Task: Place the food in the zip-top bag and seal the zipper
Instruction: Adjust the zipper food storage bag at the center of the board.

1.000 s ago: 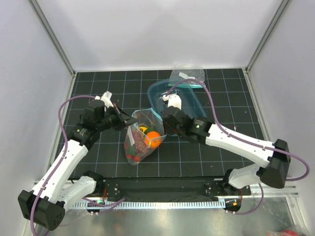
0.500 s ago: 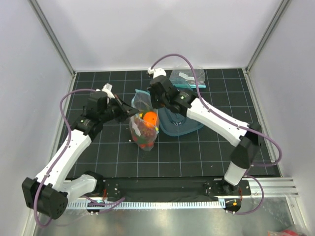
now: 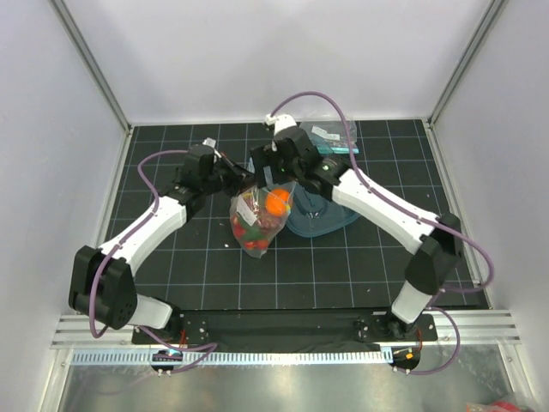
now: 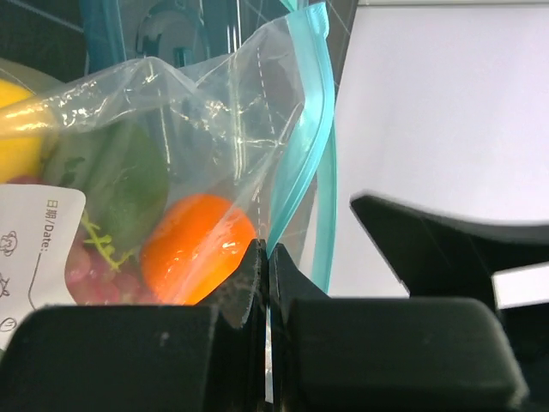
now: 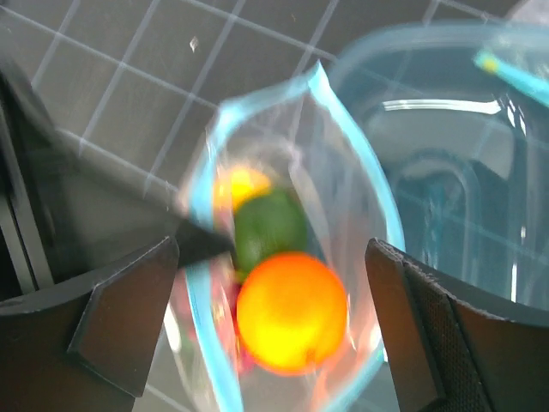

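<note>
Left wrist and top external — zip-top bag's [image 4: 214, 112] label [image 4: 39, 249] (white).

lemon [image 4: 13, 142] cut off at frame edge, label [image 4: 39, 245] text partly cropped, zipper [image 5: 360, 146] blurred

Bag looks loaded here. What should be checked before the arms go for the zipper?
1. Food in the zip-top bag: ok; orange, lime and lemon show inside.
2. Hold of the left gripper: ok; shut on the bag's edge beside the zipper.
3. The right gripper free: ok; open above the mouth.
4. The zipper closed: not ok; mouth gapes.
5. The zipper strips aligned: cannot tell.
</note>
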Tool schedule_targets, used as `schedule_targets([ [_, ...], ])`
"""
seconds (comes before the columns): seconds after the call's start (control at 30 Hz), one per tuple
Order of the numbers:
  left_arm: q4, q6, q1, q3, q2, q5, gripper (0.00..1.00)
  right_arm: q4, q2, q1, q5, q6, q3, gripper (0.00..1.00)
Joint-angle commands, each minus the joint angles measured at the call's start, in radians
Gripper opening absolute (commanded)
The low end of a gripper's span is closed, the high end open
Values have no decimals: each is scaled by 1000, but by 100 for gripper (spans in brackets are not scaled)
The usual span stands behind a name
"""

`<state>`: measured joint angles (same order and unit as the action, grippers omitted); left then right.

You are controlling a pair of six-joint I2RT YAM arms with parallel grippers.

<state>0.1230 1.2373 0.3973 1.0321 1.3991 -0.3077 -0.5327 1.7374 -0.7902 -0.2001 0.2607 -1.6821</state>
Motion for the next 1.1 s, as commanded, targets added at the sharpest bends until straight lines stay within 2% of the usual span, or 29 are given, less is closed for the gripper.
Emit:
schedule_targets([
  [0.0,-118,22,2,51,-20,22,0,131,-205,-9,-44,-12,134,99],
  [0.13,-118,11,2,52,-37,48,0,209,-399,-9,-127,32,338,100],
  [0.23,-117,8,2,51,-46,55,0,212,-513,-9,-67,38,470,99],
  [0.33,-114,1,0,52,-49,59,0,181,-616,-9,2,90,573,88],
  [0.37,-111,1,0,51,-51,61,0,210,-643,-9,20,101,643,82],
  [0.47,-109,-7,0,49,-52,62,0,325,-728,-9,129,118,780,77],
  [0.73,-92,-15,2,52,-48,55,0,558,-719,-20,188,149,912,72],
  [1.0,-89,-13,2,57,-45,53,0,605,-621,-41,139,137,875,71],
  [1.07,-89,-13,2,59,-45,53,0,603,-601,-43,117,137,860,64],
])
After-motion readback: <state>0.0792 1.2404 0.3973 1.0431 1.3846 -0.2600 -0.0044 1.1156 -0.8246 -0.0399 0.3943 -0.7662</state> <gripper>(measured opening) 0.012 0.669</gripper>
